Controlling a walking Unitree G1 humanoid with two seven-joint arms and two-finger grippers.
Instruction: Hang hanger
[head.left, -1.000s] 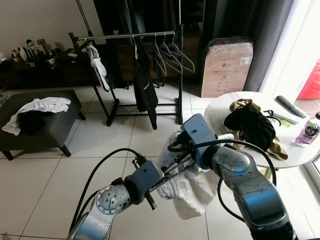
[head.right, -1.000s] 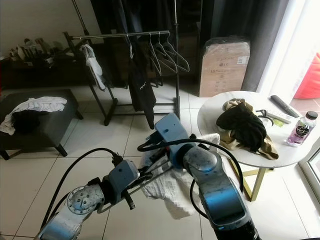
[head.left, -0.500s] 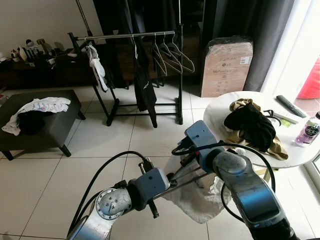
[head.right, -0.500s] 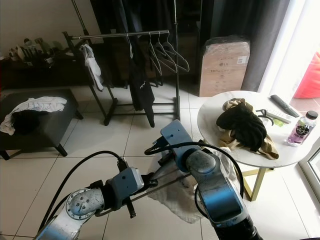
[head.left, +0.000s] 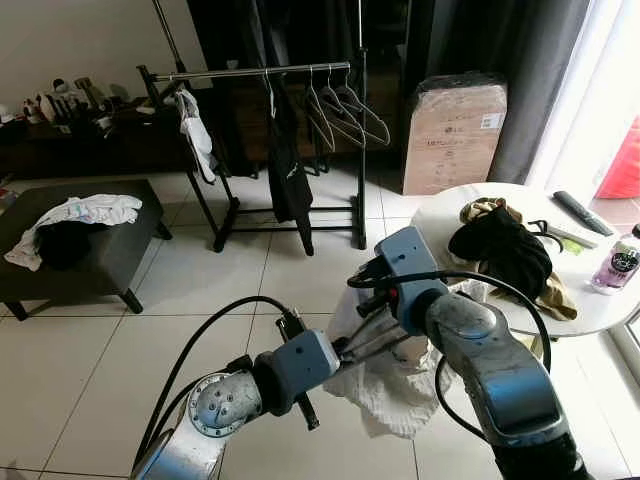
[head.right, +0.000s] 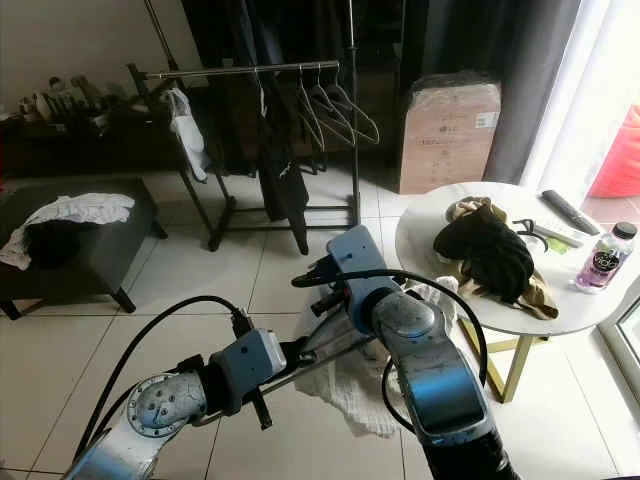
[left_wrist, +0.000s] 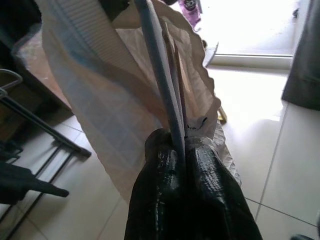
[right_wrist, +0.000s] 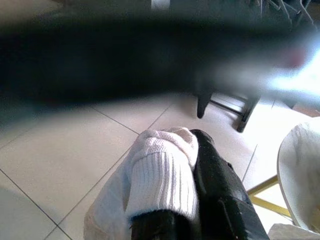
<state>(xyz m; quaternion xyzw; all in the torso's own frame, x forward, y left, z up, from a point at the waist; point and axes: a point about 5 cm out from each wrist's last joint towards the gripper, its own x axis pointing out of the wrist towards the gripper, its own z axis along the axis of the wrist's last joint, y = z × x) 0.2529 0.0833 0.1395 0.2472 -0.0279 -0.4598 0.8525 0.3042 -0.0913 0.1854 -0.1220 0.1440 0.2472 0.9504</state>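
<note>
In the eye views, our left gripper (head.left: 345, 350) and right gripper (head.left: 372, 322) meet at a white ribbed knit garment (head.left: 385, 385) hanging above the tiled floor. In the left wrist view, our jaws clench the thin grey hanger (left_wrist: 159, 75) inside it. In the right wrist view, our jaws grasp the garment's cuff.

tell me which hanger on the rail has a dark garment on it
The hanger left of the three bare ones, holding the black garment. The bare hangers hang at the rail's right end.
</note>
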